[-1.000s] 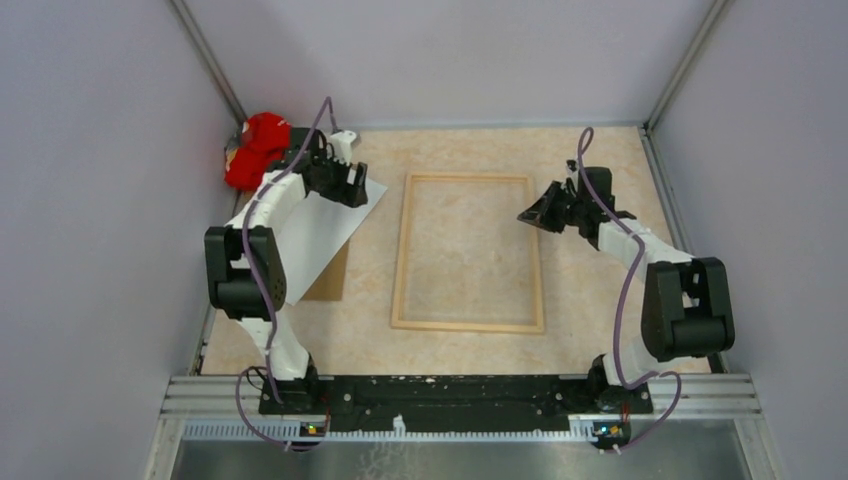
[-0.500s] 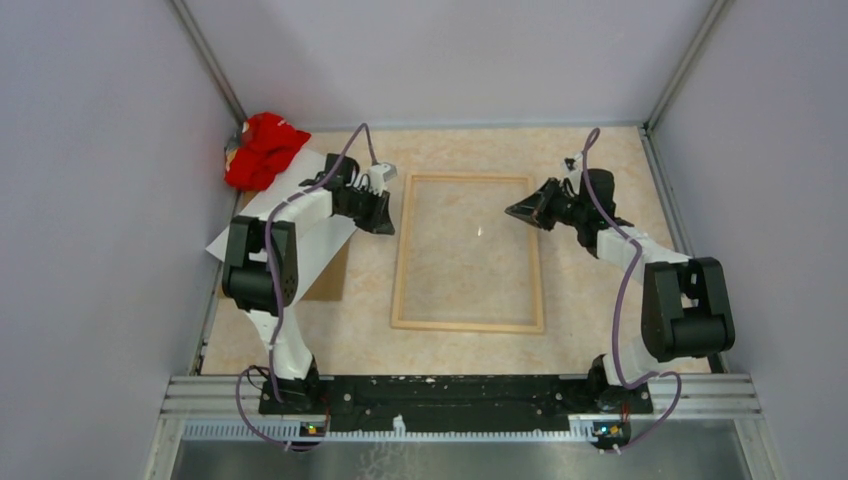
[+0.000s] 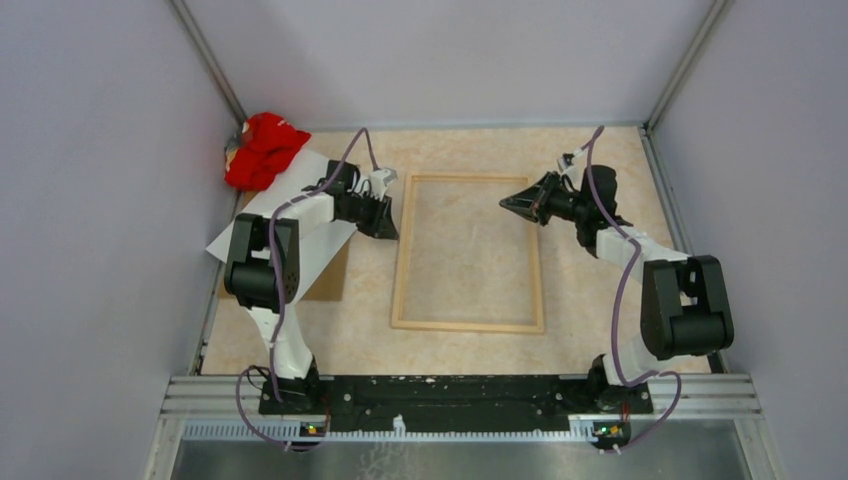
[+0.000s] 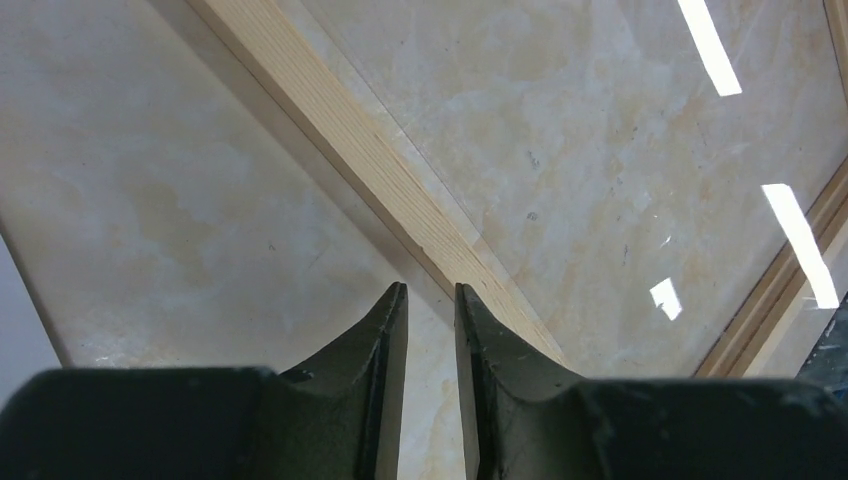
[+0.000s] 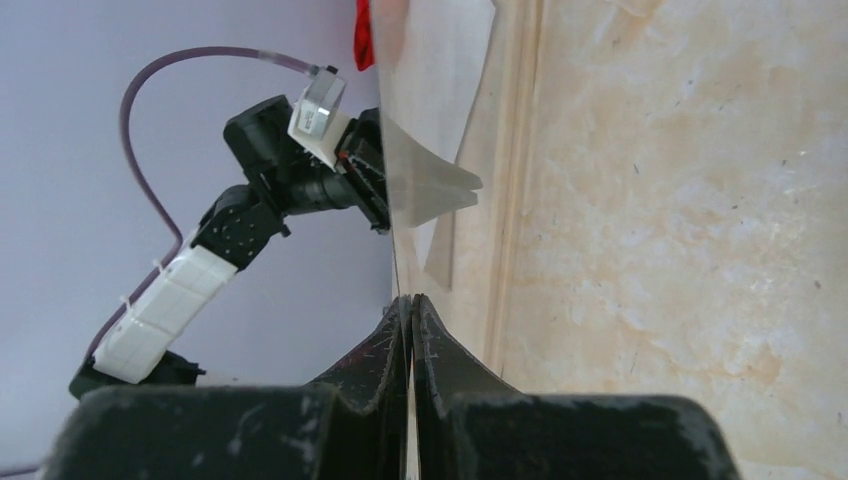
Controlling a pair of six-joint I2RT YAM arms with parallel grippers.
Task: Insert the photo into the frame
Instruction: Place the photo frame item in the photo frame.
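Note:
The light wooden frame lies flat mid-table. The photo rests whitish back up at the left, partly over a brown backing board. My left gripper hovers at the frame's left rail. In the left wrist view its jaws stand a narrow gap apart, with only table between them. My right gripper is over the frame's upper right. It is shut on the edge of a thin clear pane, held tilted up over the frame's opening.
A red cloth is bunched in the back left corner against the wall. Grey walls enclose the table on three sides. In the right wrist view the left arm shows beyond the pane, and the frame's rail runs alongside it.
My left gripper swung right from above the photo to the frame's left rail, and its jaws narrowed. My right gripper shifted left and up a little with the pane.

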